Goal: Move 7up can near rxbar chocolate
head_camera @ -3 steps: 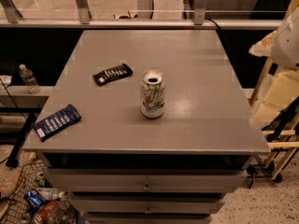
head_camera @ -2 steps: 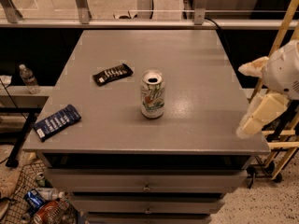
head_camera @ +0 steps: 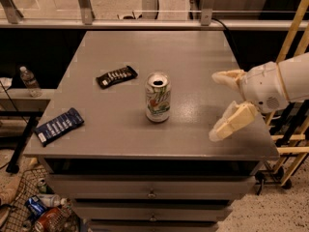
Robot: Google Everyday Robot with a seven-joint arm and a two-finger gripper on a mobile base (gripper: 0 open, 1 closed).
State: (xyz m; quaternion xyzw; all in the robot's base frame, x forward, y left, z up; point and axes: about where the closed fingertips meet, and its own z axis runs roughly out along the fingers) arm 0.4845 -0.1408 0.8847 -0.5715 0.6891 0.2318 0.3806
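The 7up can (head_camera: 158, 97) stands upright near the middle of the grey table (head_camera: 193, 62), white and silver with green and red markings. The rxbar chocolate (head_camera: 116, 76), a dark bar with white lettering, lies flat to the can's upper left, a short gap away. My gripper (head_camera: 215, 105) is at the table's right side, to the right of the can and apart from it. Its two cream fingers (head_camera: 231, 121) are spread wide and hold nothing.
A larger blue wrapped bar (head_camera: 58, 125) lies at the table's front left corner. A metal rail (head_camera: 145, 24) runs behind the table. A yellow rack (head_camera: 294, 37) stands to the right. A water bottle (head_camera: 29, 81) and litter (head_camera: 43, 211) are at the lower left.
My gripper has moved in from the right edge over the table's right side, toward the can. The can and both bars have not moved.
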